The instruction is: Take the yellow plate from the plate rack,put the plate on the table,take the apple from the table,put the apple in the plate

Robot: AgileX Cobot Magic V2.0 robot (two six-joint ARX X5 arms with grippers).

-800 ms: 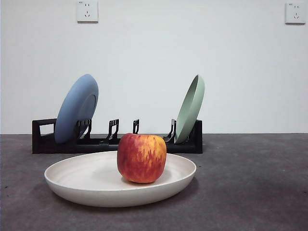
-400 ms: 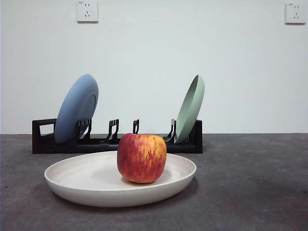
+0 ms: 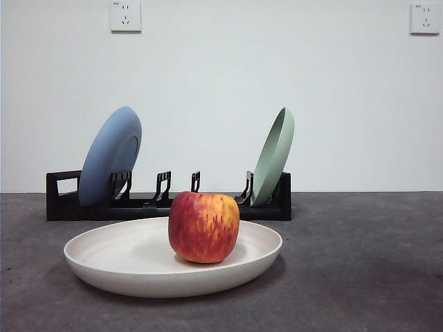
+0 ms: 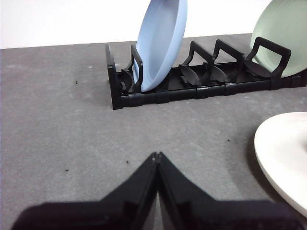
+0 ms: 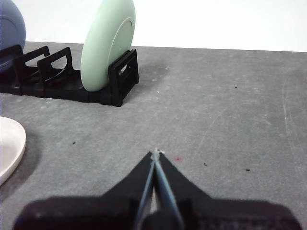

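The red apple [image 3: 203, 227] sits upright in the cream yellow plate [image 3: 124, 259], which lies flat on the dark grey table [image 3: 360, 263] in front of the black plate rack [image 3: 62, 200]. The plate's edge also shows in the left wrist view [image 4: 283, 153] and in the right wrist view [image 5: 7, 148]. My left gripper [image 4: 157, 155] is shut and empty, low over the table, away from the plate. My right gripper [image 5: 155, 152] is shut and empty over bare table on the plate's other side. Neither arm shows in the front view.
A blue plate [image 3: 111, 155] leans in the rack near its handle end, and a pale green plate [image 3: 274, 155] leans at the other end. The rack's middle slots hold nothing. A white wall with two sockets stands behind.
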